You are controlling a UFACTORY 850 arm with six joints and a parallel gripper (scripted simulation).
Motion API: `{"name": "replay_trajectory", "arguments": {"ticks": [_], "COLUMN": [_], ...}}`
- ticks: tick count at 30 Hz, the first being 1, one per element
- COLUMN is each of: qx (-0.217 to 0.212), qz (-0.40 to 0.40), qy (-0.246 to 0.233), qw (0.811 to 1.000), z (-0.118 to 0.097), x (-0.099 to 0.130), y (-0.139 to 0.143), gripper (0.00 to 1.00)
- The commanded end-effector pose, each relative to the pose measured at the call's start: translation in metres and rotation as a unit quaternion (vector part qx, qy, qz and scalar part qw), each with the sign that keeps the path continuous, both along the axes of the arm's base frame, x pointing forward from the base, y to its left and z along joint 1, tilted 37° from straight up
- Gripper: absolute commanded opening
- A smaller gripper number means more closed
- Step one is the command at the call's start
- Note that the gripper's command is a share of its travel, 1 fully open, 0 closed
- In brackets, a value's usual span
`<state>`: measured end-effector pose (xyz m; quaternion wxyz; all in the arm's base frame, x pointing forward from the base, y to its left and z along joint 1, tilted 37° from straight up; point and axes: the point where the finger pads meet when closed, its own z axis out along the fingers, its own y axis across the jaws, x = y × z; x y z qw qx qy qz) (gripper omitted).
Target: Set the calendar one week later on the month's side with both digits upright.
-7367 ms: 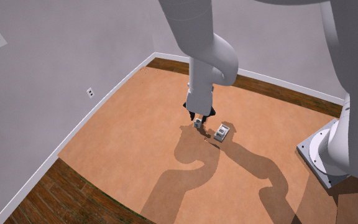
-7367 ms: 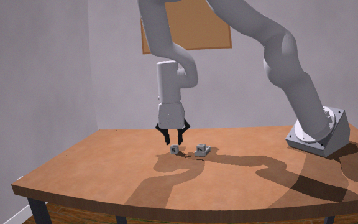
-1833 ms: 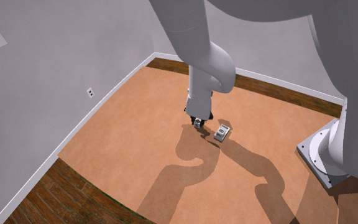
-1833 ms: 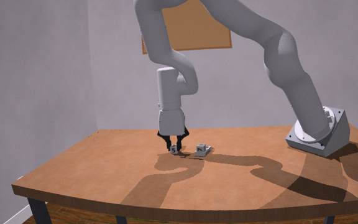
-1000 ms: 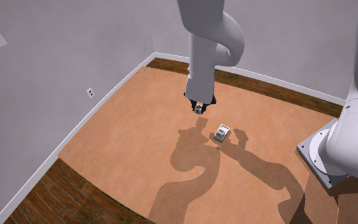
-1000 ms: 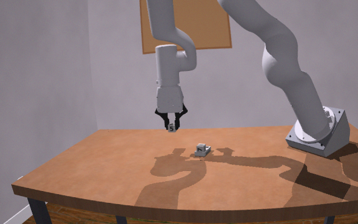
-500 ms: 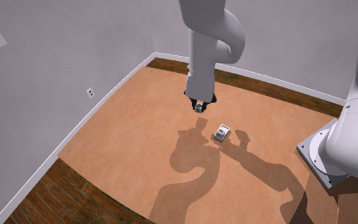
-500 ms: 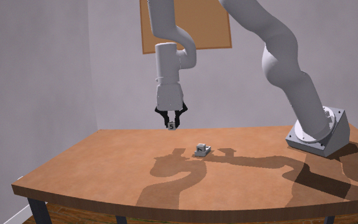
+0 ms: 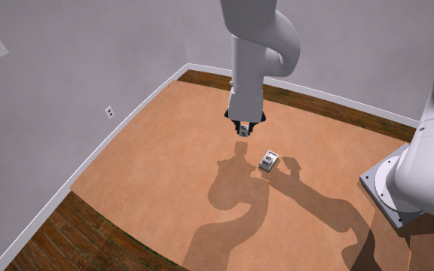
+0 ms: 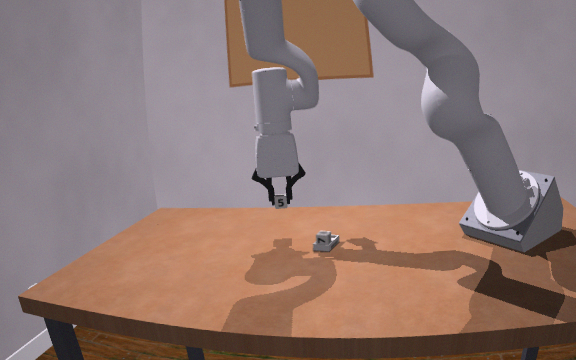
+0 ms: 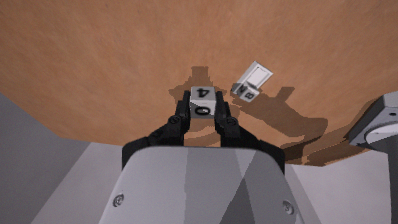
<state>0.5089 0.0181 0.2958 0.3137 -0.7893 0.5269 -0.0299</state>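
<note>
My gripper (image 9: 244,131) (image 10: 280,199) (image 11: 202,99) is shut on a white cube and holds it well above the table, to the left of the tray in the top and exterior views. The held cube (image 10: 280,202) shows a 5 in the exterior view; in the wrist view the same cube (image 11: 203,95) shows a 4 and a 0. The small white tray (image 10: 322,247) (image 11: 258,75) lies flat on the table. A second cube (image 9: 268,159) (image 10: 323,237) (image 11: 248,92) stands in one end of it, with an 8 on top and a 7 on a side. The tray's other end is empty.
The brown table (image 9: 145,150) (image 10: 143,270) bears the tray, with shadows of the arm across it. The arm's grey base (image 9: 384,199) (image 10: 498,237) stands at the right. Walls rise behind the table and at the left.
</note>
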Motion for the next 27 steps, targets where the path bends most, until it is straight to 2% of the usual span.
{"name": "replay_trajectory", "arguments": {"ticks": [1, 8, 11, 13, 14, 20, 21, 22, 23, 26, 27], "qx": [-0.031, -0.073, -0.076, -0.100, -0.100, -0.137, -0.138, -0.149, -0.150, -0.170, -0.170], "qz": [0.068, 0.157, 0.164, 0.213, 0.214, 0.292, 0.292, 0.316, 0.319, 0.361, 0.361], "qy": [-0.044, -0.096, -0.100, -0.128, -0.128, -0.173, -0.174, -0.188, -0.189, -0.213, -0.213], "qw": [0.996, 0.980, 0.978, 0.964, 0.963, 0.931, 0.930, 0.918, 0.916, 0.892, 0.892], "z": [-0.002, -0.006, -0.006, -0.009, -0.009, -0.012, -0.012, -0.013, -0.014, -0.016, -0.016], "x": [-0.006, -0.014, -0.015, -0.020, -0.020, -0.028, -0.028, -0.030, -0.030, -0.035, -0.035], "y": [-0.002, -0.005, -0.005, -0.006, -0.006, -0.008, -0.008, -0.008, -0.009, -0.009, -0.009], "gripper": [0.27, 0.27, 0.27, 0.27, 0.27, 0.27, 0.27, 0.27, 0.27, 0.27, 0.27]}}
